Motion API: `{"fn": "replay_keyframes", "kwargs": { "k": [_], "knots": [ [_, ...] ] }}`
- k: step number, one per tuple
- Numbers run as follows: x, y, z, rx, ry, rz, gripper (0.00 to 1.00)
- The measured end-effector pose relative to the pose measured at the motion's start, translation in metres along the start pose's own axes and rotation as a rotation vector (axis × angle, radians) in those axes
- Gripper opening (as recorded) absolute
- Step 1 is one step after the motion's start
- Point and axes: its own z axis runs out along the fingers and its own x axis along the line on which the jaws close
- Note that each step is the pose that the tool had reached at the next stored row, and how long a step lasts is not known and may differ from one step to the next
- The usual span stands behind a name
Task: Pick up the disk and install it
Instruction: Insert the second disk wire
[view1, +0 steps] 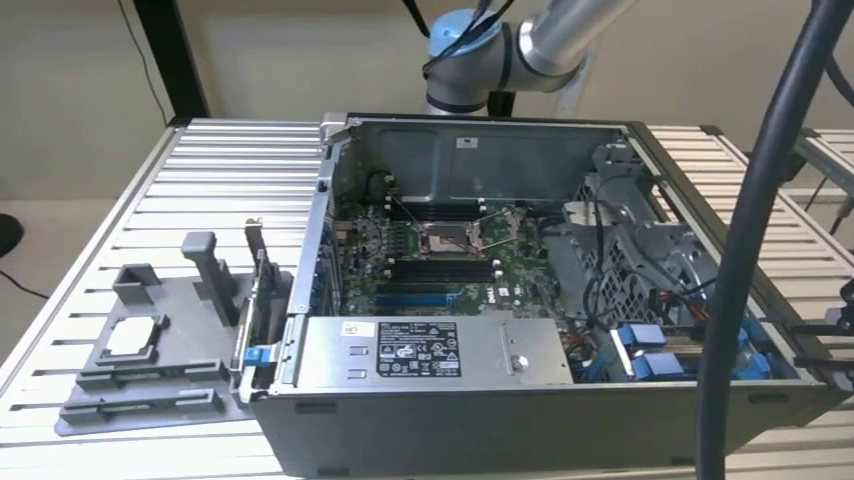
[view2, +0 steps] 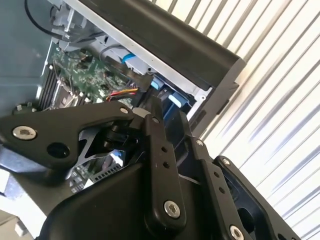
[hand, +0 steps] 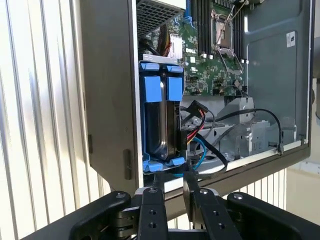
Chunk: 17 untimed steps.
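Disk (hand: 161, 117) sits on edge in the case (hand: 107, 90) bay, long axis running toward the claw (hand: 172, 182). Claw fingers (hand: 191, 186) slightly spread just beside its blue frame end, pinching nothing.

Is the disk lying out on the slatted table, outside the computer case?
No: in the first wrist view the disk, in its blue carrier, stands inside the computer case bay, just beyond the gripper.

My gripper (hand: 174, 181) hanging just outside the open computer case (view1: 534, 425), the disk (hand: 161, 120) sitting in its bay at the case's corner on the exterior view's right, motherboard (view1: 434, 250) lying deeper inside, parts tray (view1: 140, 395) resting left of the case.
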Motion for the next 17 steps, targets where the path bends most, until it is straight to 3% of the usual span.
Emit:
{"fn": "replay_keyframes", "kwargs": {
  "k": [4,10,14,17],
  "knots": [
    [0.003,-0.0004,0.0061,0.0011,-0.0002,-0.001,1.0],
    [-0.0072,0.0004,0.0159,0.0026,-0.0003,0.0,1.0],
    [-0.0133,0.0008,0.0092,-0.0007,0.0001,0.002,1.0],
    [-0.0145,0.0009,0.0134,-0.0006,0.0006,0.002,1.0]
  ]
}}
